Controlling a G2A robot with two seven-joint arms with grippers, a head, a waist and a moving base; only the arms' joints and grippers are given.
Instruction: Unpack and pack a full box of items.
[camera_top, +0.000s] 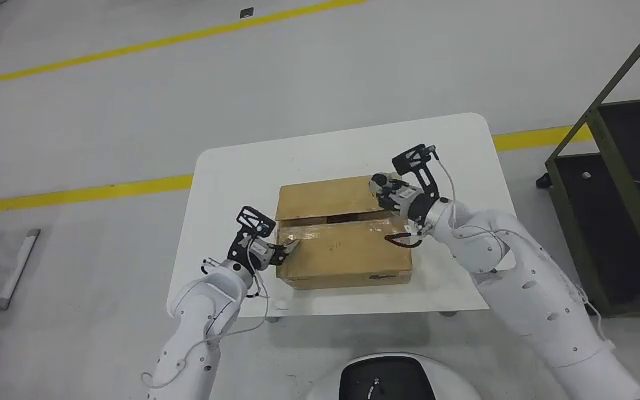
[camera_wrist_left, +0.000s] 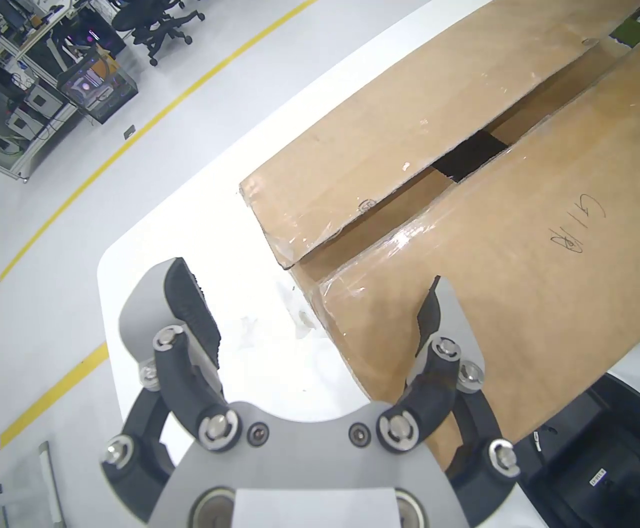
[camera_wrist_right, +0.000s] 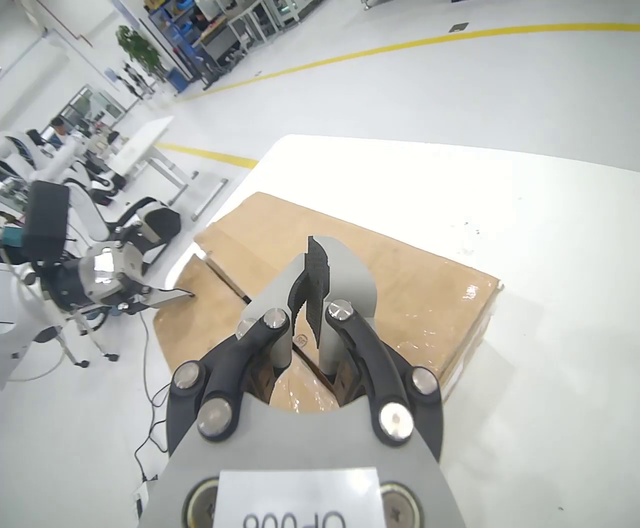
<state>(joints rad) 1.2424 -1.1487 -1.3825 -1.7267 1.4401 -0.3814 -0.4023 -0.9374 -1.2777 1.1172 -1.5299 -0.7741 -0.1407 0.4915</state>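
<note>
A brown cardboard box (camera_top: 340, 250) lies in the middle of the white table (camera_top: 330, 160), its two top flaps folded down with a dark gap (camera_wrist_left: 470, 155) along the seam. My left gripper (camera_wrist_left: 310, 310) is open at the box's left end (camera_wrist_left: 500, 250); one finger rests over the nearer taped flap, the other hangs over the table (camera_wrist_left: 200, 225). My right gripper (camera_wrist_right: 312, 280) is shut with nothing between its pads, just above the box (camera_wrist_right: 400, 280) at its right end, near the seam. In the top view they show as the left gripper (camera_top: 272, 250) and the right gripper (camera_top: 385, 190).
A dark metal rack (camera_top: 600, 170) stands on the floor off the table's right side. Bare table surface runs behind the box and along its right (camera_wrist_right: 500, 200). The table's front edge is close to the box.
</note>
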